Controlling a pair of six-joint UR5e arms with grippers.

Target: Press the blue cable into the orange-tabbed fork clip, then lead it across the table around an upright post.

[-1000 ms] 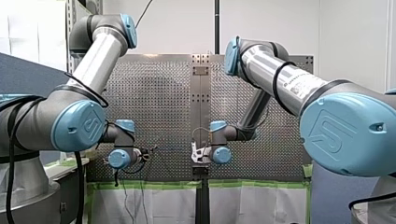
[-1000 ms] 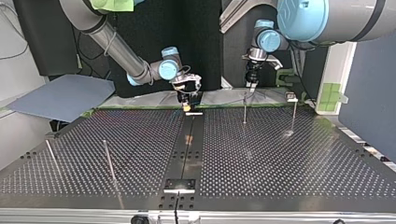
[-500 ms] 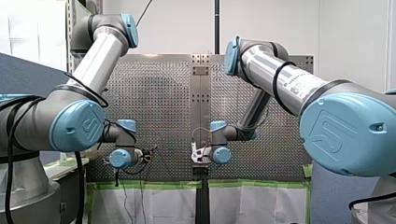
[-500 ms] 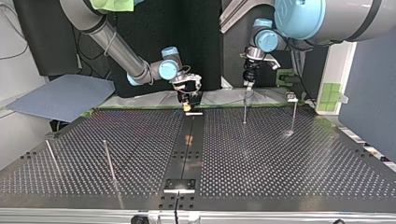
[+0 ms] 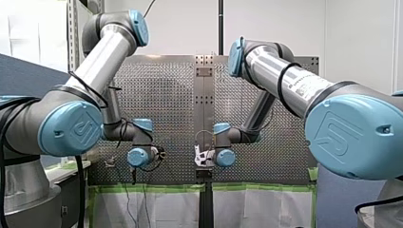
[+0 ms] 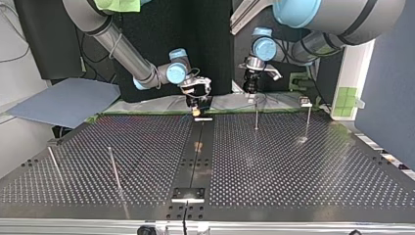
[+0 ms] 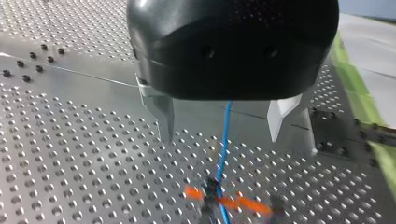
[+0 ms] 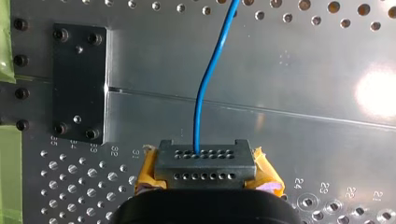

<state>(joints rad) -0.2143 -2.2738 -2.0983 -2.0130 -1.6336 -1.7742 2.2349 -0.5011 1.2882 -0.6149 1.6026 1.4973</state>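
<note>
Shiny perforated table (image 6: 293, 166) with thin metal posts (image 6: 256, 115) sticking up, one near my left gripper (image 7: 222, 126). It points straight down, metal fingers spread either side of the blue cable (image 7: 225, 135), which runs to the orange-tabbed clip (image 7: 219, 201). My right gripper (image 8: 205, 171) has its yellow pads pinching a grey holed block (image 8: 205, 157) where the cable plugs in.
</note>
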